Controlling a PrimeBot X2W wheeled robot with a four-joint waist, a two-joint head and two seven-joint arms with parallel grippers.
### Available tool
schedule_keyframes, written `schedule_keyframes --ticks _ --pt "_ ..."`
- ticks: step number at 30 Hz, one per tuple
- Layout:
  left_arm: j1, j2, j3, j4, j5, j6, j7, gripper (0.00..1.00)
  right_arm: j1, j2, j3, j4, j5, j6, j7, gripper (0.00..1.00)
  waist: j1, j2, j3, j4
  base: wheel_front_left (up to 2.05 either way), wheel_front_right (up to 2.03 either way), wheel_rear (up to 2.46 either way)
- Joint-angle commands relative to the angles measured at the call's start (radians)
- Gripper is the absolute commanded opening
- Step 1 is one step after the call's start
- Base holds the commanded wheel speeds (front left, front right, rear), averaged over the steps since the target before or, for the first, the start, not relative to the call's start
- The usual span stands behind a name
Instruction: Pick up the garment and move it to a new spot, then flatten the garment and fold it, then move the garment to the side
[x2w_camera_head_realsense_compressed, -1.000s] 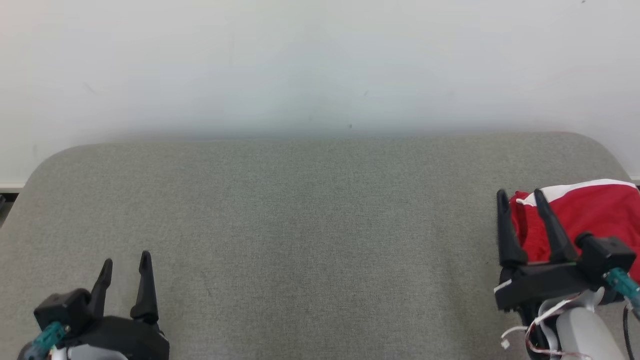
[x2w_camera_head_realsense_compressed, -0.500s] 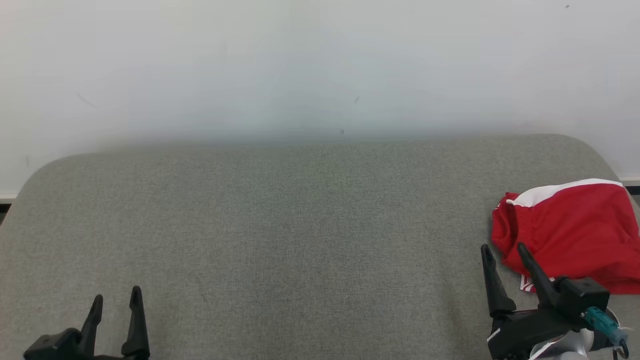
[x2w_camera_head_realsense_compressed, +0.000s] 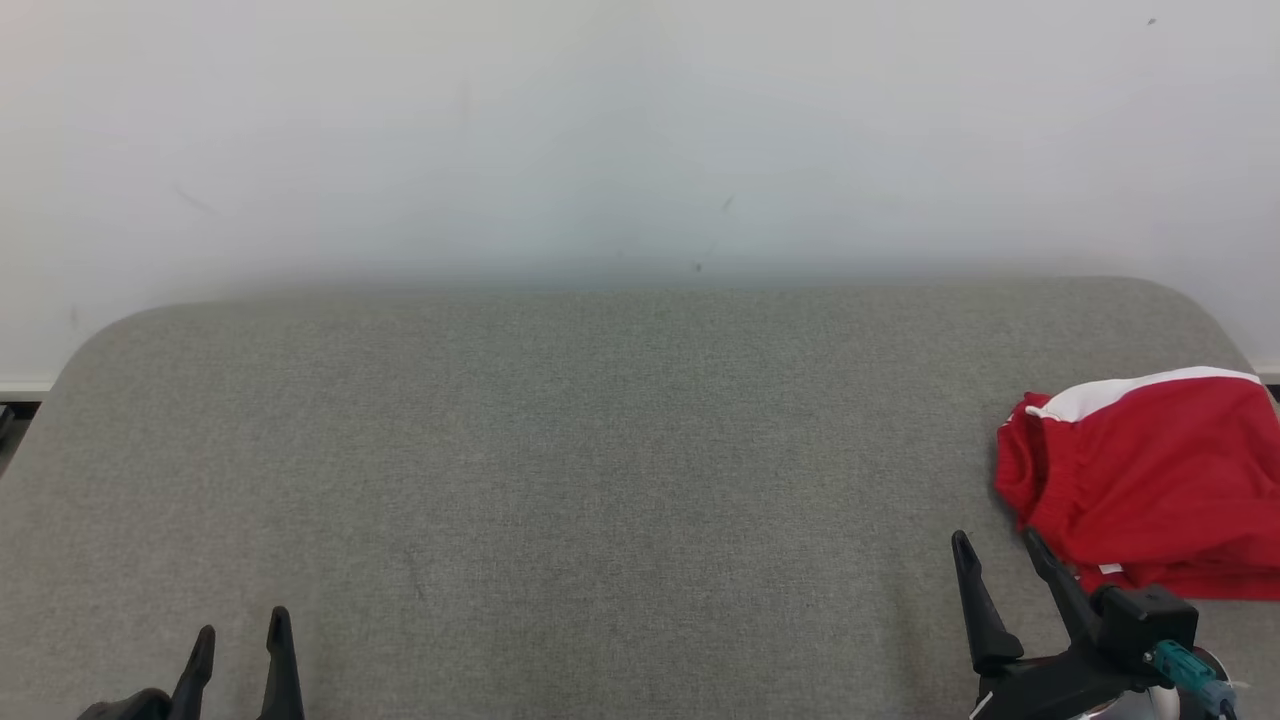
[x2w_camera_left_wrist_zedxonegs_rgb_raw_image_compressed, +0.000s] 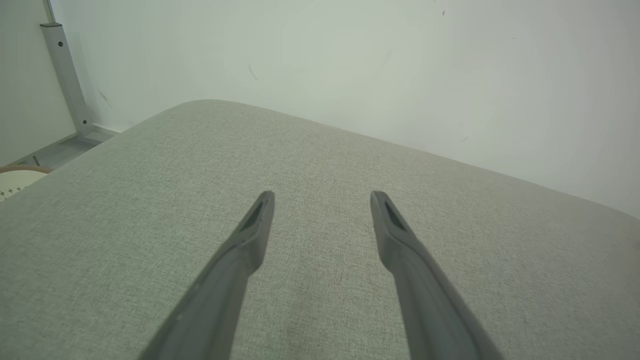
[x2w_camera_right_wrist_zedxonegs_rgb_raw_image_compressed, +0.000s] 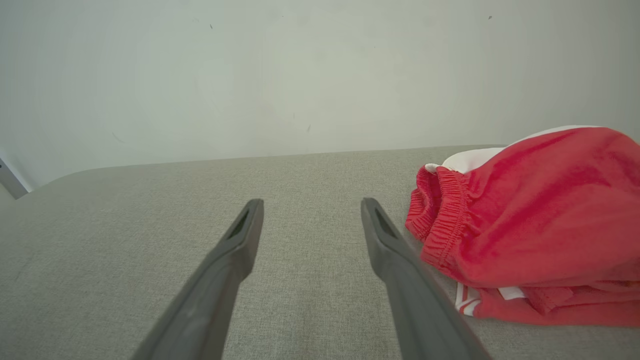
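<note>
The right gripper (x2w_camera_head_realsense_compressed: 996, 540) stands wide and holds nothing. Its fingers (x2w_camera_head_realsense_compressed: 978, 610) point up over bare pad (x2w_camera_head_realsense_compressed: 620, 450), just beside the near left corner of the garment (x2w_camera_head_realsense_compressed: 1150, 480). Whether the nearer finger touches the cloth is hard to tell. The bottom edge of the head view cuts off its body.

The garment is red with a white band and lies bunched at the pad's right end, its right part running out of the head view. In the right wrist view the gathered waistband (x2w_camera_right_wrist_zedxonegs_rgb_raw_image_compressed: 447, 220) faces the gripper, and white stripes (x2w_camera_right_wrist_zedxonegs_rgb_raw_image_compressed: 467, 302) peek out from under the lower fold.

The left gripper (x2w_camera_head_realsense_compressed: 242, 628) is also wide and empty. It sits low at the left, cut off below the fingers, well apart from the garment.

The grey pad has rounded corners and stands against a white wall (x2w_camera_head_realsense_compressed: 640, 130). The left wrist view shows a metal post (x2w_camera_left_wrist_zedxonegs_rgb_raw_image_compressed: 65, 75) by the wall. At that view's left edge is a pale round thing (x2w_camera_left_wrist_zedxonegs_rgb_raw_image_compressed: 12, 177), too cut off to make out.
</note>
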Motion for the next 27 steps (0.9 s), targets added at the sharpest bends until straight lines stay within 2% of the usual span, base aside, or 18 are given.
schedule_keyframes --ticks 1,26,27 --pt "0.003 0.003 0.002 0.003 0.0 0.002 -0.006 1.0 0.007 -0.003 -0.002 0.002 -0.009 0.0 0.004 1.0 0.0 0.0 -0.004 0.009 0.0 0.0 0.0" --pt "-0.003 0.019 -0.011 0.004 -0.009 0.005 -0.004 1.0 0.011 -0.003 0.011 -0.01 0.0 0.0 0.019 1.0 0.0 0.0 0.003 0.048 0.0 0.0 0.0" --pt "0.0 0.011 -0.012 0.003 -0.009 0.003 -0.001 0.0 0.005 0.0 0.012 -0.005 0.001 0.0 0.017 0.0 0.0 0.0 0.003 0.048 0.0 0.0 0.0"
